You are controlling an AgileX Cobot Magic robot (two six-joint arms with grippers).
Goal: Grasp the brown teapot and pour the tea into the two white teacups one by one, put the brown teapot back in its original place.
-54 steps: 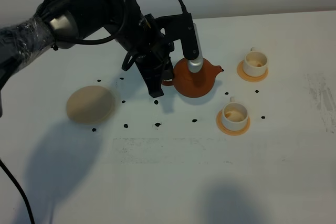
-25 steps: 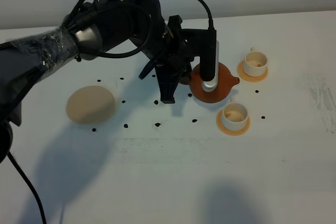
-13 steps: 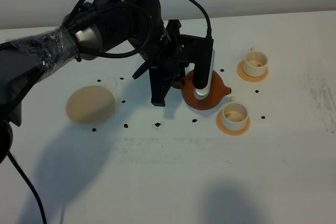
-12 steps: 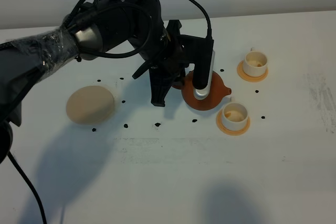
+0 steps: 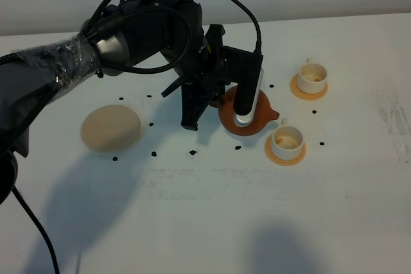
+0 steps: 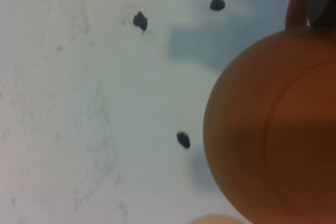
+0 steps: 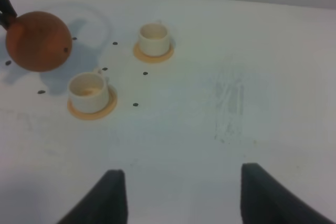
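Observation:
My left gripper (image 5: pixel 214 97) is shut on the handle of the brown teapot (image 5: pixel 252 119), which hangs off the table. Its spout points at the nearer white teacup (image 5: pixel 286 138) and ends just short of that cup's rim. The farther teacup (image 5: pixel 312 76) stands behind it; each cup sits on a small orange saucer. In the left wrist view the teapot body (image 6: pixel 273 135) fills one side. The right wrist view shows the teapot (image 7: pixel 38 40), both teacups (image 7: pixel 89 91) (image 7: pixel 154 38), and my right gripper (image 7: pixel 184 198) open, holding nothing. The beige coaster (image 5: pixel 110 128) lies bare at the left.
Small black dots (image 5: pixel 192 153) are scattered on the white table around the coaster and cups. A scuffed grey patch (image 5: pixel 393 117) marks the table's right side. The left arm's black cables loop above the wrist.
Over the last second the left arm kept the teapot almost in place, bringing the spout slightly down beside the nearer teacup. The right gripper has not moved.

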